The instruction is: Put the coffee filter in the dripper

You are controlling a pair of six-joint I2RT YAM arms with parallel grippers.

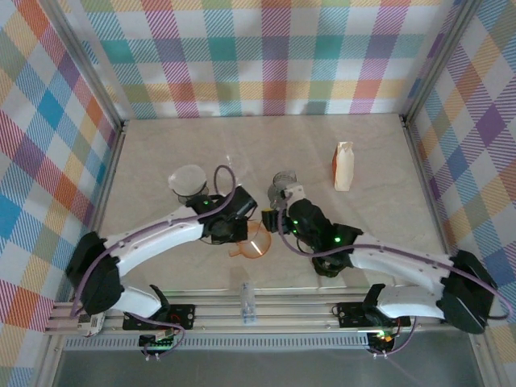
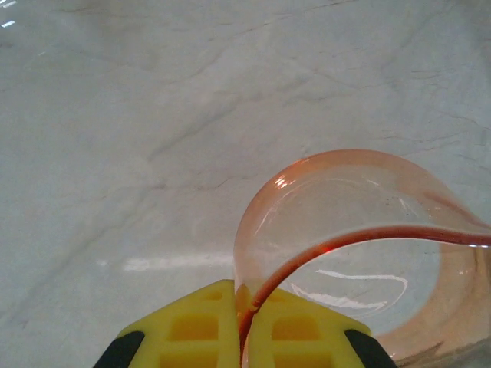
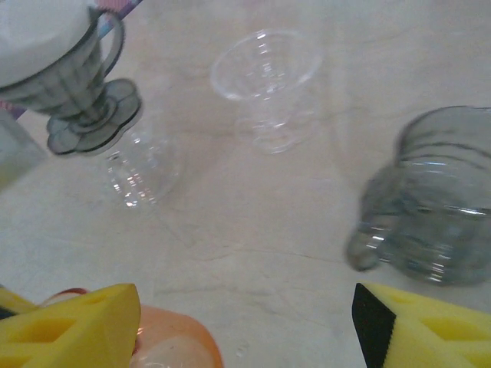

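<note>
Left tool (image 2: 242, 333): fingers pressed together on the rim of the orange dripper (image 2: 345, 230), thin wall pinched between the pads. The dripper hangs forward and right of that tool, tilted, with its bowl empty. Right tool (image 3: 245, 310): fingers spread wide with nothing between them, hovering over bare worktop (image 3: 253, 238), and the orange dripper's edge lies just beside its left finger. The white filter (image 3: 31, 34) sits ahead and far left of your right tool, in the mouth of an upright grey dripper (image 3: 84, 100). Straight ahead of the right tool stands a clear cup (image 3: 265, 73), empty. A fainter clear piece (image 3: 142, 172) lies nearer on the left, too indistinct to name. Ahead-right a grey jug (image 3: 430, 207) stands upright, and no contents show. Judgement: the step in hand looks like moving the orange dripper, with the filter already in the grey dripper. Next you likely need the right tool clear of the filter, which stays in place.
</note>
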